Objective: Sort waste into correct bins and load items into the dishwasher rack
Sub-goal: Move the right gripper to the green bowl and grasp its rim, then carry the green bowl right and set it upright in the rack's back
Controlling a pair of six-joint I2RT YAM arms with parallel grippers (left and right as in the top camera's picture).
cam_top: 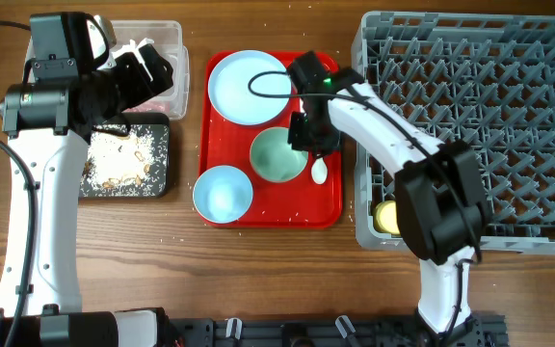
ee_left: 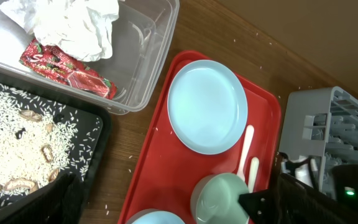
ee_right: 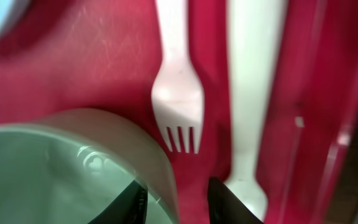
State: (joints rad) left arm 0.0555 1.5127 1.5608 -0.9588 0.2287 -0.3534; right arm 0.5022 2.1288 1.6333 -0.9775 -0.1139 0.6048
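Observation:
My right gripper [cam_top: 308, 135] is closing, its fingers [ee_right: 174, 190] astride the right rim of the pale green bowl [cam_top: 276, 154] on the red tray [cam_top: 258, 214]. A white fork [ee_right: 178, 93] and spoon [ee_right: 250, 93] lie just beside the bowl. The light blue plate [cam_top: 247, 87] and blue bowl [cam_top: 223, 193] are also on that tray. My left gripper [cam_top: 152, 69] is open and empty over the clear tub [ee_left: 148, 62], which holds the white napkin [ee_left: 73, 25] and red wrapper [ee_left: 67, 68]. The black tray [ee_left: 98, 134] holds food scraps [ee_left: 17, 143]. The yellow cup [cam_top: 387, 217] sits in the grey rack [cam_top: 509, 116].
The rack's left wall stands close to the red tray's right edge. Loose crumbs lie on the wooden table [cam_top: 181, 270] round the tray and bins.

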